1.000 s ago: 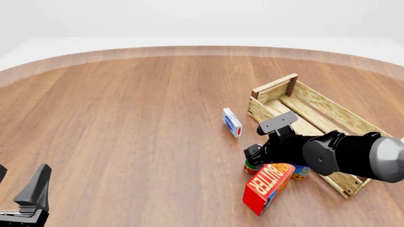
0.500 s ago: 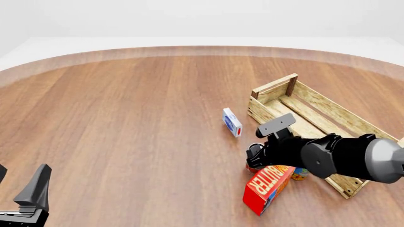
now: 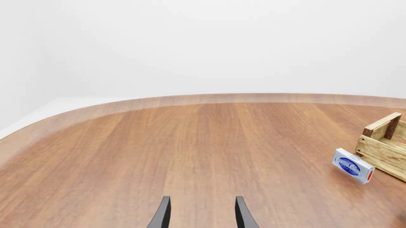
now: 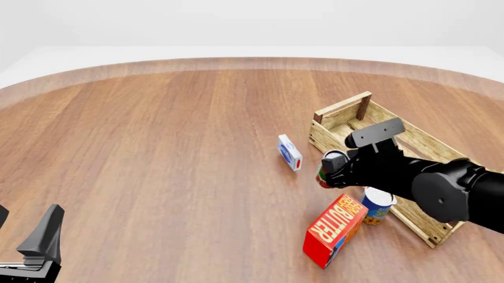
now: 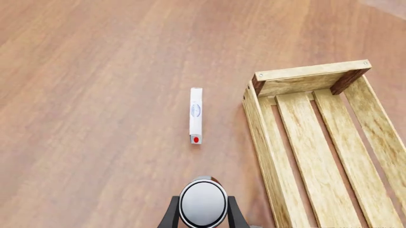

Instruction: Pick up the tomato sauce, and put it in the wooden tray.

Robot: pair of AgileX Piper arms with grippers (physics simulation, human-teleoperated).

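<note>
The right gripper [image 4: 329, 171] has its fingers [image 5: 170, 213] pinching the tomato sauce [image 4: 329, 167], one on each side of the can, whose silvery top [image 5: 203, 202] faces the right wrist camera. In the front view the can hangs clear of the bench [image 4: 157, 147], just beside the near long wall of the wooden tray [image 4: 409, 213], outside it. The tray's pale slatted floor [image 5: 317, 152] is bare. Near its front stand a blue-and-yellow can [image 4: 376, 205] and a red butter box [image 4: 334, 230], leaning just beside each other. A small white-and-blue box [image 4: 289, 152] stands on edge, to the left of the tray. The left gripper [image 3: 201, 216] sits low at the bench's near left, well apart from all this, its fingers [image 3: 162, 213] spread with nothing between them
</note>
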